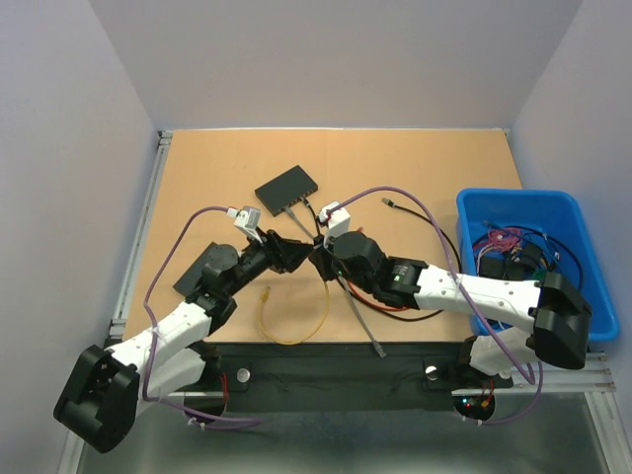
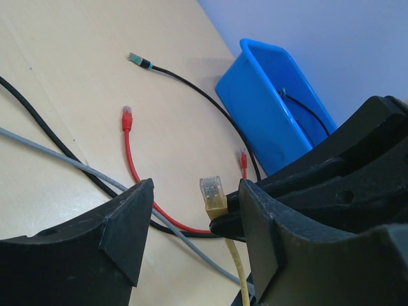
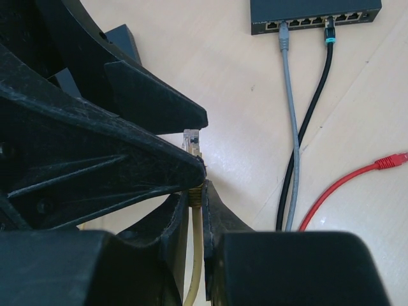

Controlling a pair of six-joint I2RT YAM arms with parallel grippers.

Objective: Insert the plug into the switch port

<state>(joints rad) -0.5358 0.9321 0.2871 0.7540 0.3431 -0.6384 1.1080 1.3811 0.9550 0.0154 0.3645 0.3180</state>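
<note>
The right fingers pinch the cable just behind its plug, which juts beyond them. The left fingers gape wide either side, seemingly not touching it. The plug is likely light and stiff (brittle latch) on limp cable, so grip the boot, with the switch ahead.

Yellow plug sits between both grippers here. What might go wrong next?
1. The right gripper pinches the yellow plug only at its boot; it may twist or slip when the open left gripper closes.
2. The grey cable and black cable plugged into the switch trail toward the arms and may snag.
</note>
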